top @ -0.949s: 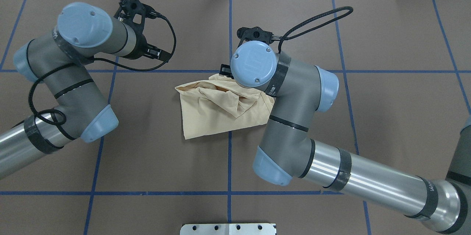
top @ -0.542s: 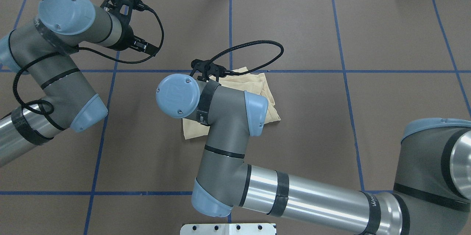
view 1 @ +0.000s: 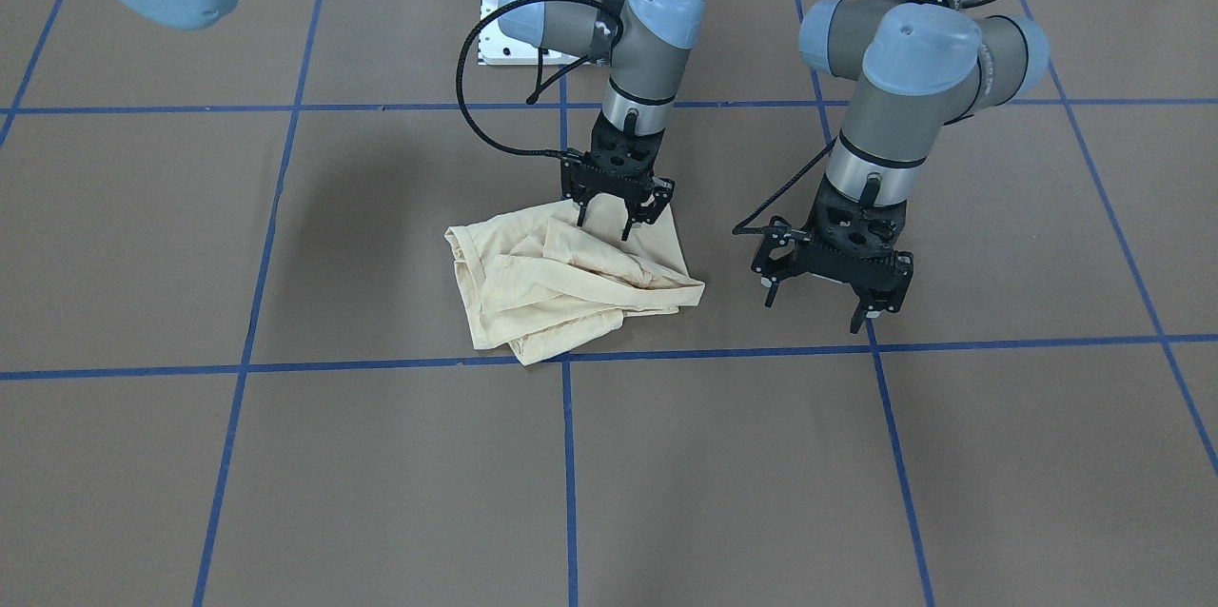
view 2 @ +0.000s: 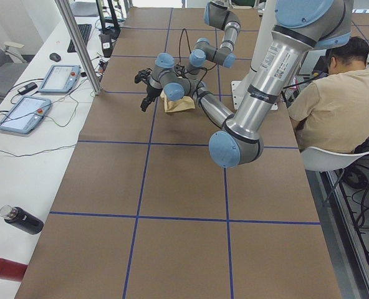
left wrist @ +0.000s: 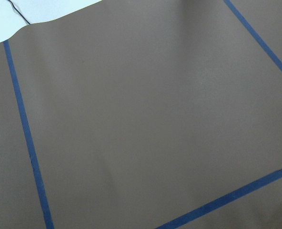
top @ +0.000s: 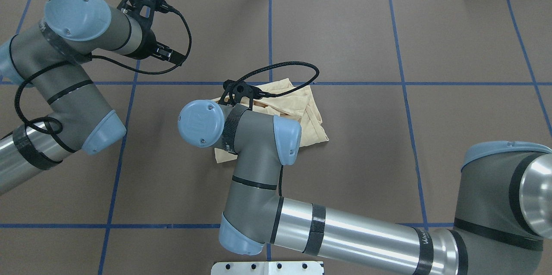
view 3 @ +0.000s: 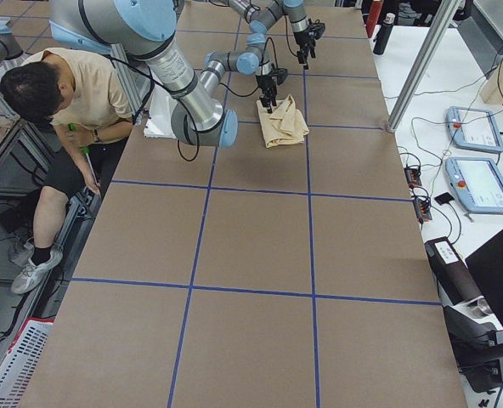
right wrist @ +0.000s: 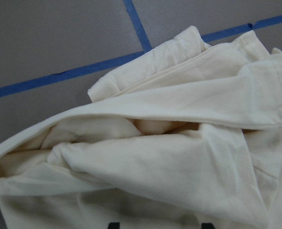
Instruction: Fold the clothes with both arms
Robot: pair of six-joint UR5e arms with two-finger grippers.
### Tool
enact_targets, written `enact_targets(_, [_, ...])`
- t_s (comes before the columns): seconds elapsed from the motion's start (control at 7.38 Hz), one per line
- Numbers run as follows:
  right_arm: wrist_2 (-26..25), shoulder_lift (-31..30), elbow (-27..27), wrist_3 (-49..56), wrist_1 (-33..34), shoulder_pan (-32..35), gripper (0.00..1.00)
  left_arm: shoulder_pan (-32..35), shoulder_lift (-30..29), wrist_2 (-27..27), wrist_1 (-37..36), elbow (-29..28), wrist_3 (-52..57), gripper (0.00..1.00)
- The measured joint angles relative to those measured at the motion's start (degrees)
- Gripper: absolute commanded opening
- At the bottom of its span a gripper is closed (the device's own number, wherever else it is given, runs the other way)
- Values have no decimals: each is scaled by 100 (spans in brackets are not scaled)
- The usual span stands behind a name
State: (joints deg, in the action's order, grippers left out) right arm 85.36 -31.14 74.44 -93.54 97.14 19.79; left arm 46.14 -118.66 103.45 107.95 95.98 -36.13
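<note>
Table, shirt crumpled at its middle. Likely next: pinch one outer edge, not the bunched folds, so it lifts flat. Right arm reaches across, wrist pointing down. Right gripper spread, empty, tips at the shirt's robot-side edge. Left gripper spread, empty, beside the shirt.

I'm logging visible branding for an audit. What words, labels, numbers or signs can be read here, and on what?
Nothing reads clearly.
White lettering on a black band of the right arm: too small to read.
Embossed mark on that arm's blue cap: too faint to read.
The shirt: no print or label showing.
</note>
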Motion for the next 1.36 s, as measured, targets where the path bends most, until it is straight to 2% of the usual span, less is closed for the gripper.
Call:
enact_targets(0.27, [-169,-5,-45,210,2,28,10,0,1,0,6,1,-9,100])
enact_targets(0.54, [-377,-14,-140,841,-208,346,2,0,6,0,7,4,-18,100])
enact_targets(0.81, [-503,-19,-766,1401,-1171,768,0,0,15,0,23,13,-30,100])
enact_targets(0.95, [-593,-9,-1056,1633,-1605,967,22,0,19,0,34,15,-33,100])
enact_targets(1.08, [-620,41,-1195,1815,-1816,1138,98,0,26,0,39,27,-38,100])
enact_targets(1.36, [-615,205,-1228,1904,-1929,1279,100,0,105,0,41,128,-55,100])
